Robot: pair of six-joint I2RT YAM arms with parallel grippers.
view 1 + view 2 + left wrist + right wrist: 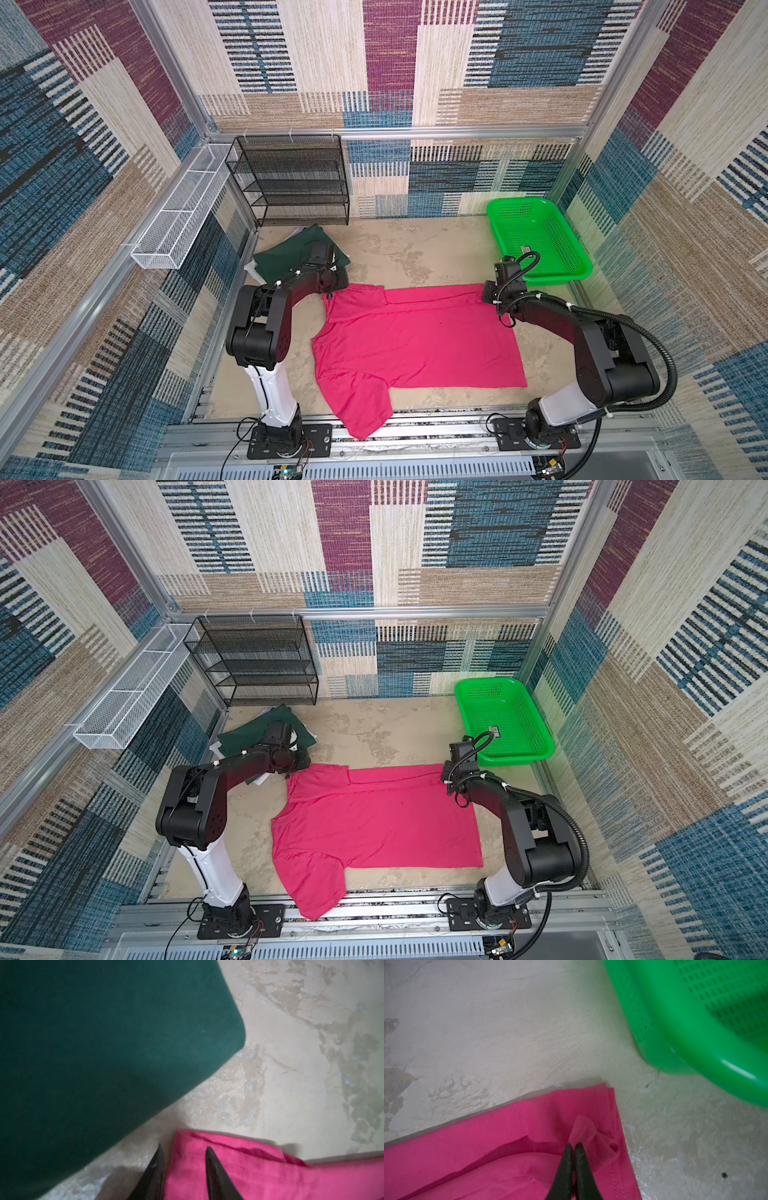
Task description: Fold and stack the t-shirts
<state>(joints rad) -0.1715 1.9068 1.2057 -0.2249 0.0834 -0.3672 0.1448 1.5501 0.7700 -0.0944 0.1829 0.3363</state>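
Mottled beige tabletop (pixel 415 249) bore pink t-shirt (pixel 415 340), spread flat between arms. Right gripper (pixel 574 1146) pinched far hem corner; left gripper (pixel 182 1149) stood parted astride sleeve edge. Cloth judged light, limp; corners best hold.

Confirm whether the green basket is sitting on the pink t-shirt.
No: in the right wrist view a strip of bare table lies between the green basket and the corner of the pink t-shirt.
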